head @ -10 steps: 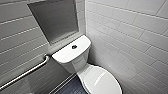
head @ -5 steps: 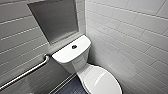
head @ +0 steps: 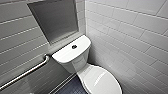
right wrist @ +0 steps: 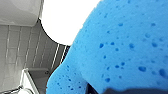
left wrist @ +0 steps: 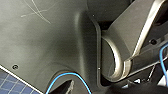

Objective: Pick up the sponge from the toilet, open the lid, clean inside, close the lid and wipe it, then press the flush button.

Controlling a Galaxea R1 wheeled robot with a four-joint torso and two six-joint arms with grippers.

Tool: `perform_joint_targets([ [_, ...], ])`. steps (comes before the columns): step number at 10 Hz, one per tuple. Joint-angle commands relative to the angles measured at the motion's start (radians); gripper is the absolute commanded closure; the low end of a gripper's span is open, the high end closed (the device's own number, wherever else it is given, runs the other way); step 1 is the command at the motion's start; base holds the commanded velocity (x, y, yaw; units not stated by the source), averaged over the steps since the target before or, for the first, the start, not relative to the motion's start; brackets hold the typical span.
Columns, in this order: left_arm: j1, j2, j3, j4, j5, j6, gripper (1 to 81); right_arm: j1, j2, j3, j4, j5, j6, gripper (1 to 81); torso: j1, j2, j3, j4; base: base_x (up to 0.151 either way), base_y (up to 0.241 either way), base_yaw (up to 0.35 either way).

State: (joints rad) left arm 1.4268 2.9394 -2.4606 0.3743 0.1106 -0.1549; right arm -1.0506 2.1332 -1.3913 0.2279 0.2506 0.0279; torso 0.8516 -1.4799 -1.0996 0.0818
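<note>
The white toilet [head: 82, 65] stands in the corner, its oval lid [head: 101, 80] down over the bowl. On the flat tank top [head: 71, 51] sits a dark round flush button [head: 74, 46]. The bright blue sponge [right wrist: 120, 52] looms very close in the right wrist view, and my right gripper is shut on it. Past the sponge, that view takes in the toilet's white rounded surface [right wrist: 66, 20]. My left gripper is open and holds nothing; the left wrist view looks onto the robot's own dark body [left wrist: 50, 45].
A metal grab bar [head: 27, 71] runs along the tiled left wall below a grey recessed niche [head: 55, 20]. A white tiled wall [head: 130, 37] closes in on the right of the toilet. Dark floor tiles [head: 72, 88] lie to the left of the bowl.
</note>
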Motion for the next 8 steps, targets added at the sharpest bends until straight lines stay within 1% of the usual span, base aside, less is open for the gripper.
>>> perform_joint_targets([
  [1,0.013,0.001,0.008,-0.012,0.078,0.001,1.0,0.238,-0.079,0.065,0.022,-0.215,0.04,81.1,0.0,0.0,0.0,0.0,0.0,0.0,0.0],
  [3,0.011,0.003,0.008,-0.006,0.064,0.005,1.0,0.326,-0.05,0.049,0.035,-0.267,0.041,81.1,0.0,0.0,0.0,0.0,0.0,0.0,0.0],
  [5,0.007,0.005,0.008,-0.003,0.044,0.006,1.0,0.388,-0.022,0.022,0.025,-0.271,0.04,81.1,0.0,0.0,0.0,0.0,0.0,0.0,0.0],
  [7,0.007,0.011,0.006,-0.001,0.046,0.006,1.0,0.445,-0.007,0.005,0.05,-0.278,0.049,81.1,0.0,0.0,0.0,0.0,0.0,0.0,0.0],
  [8,0.007,0.011,0.005,-0.001,0.046,0.006,1.0,0.453,0.001,-0.001,0.05,-0.283,0.061,81.1,0.0,0.0,0.0,0.0,0.0,0.0,0.0],
])
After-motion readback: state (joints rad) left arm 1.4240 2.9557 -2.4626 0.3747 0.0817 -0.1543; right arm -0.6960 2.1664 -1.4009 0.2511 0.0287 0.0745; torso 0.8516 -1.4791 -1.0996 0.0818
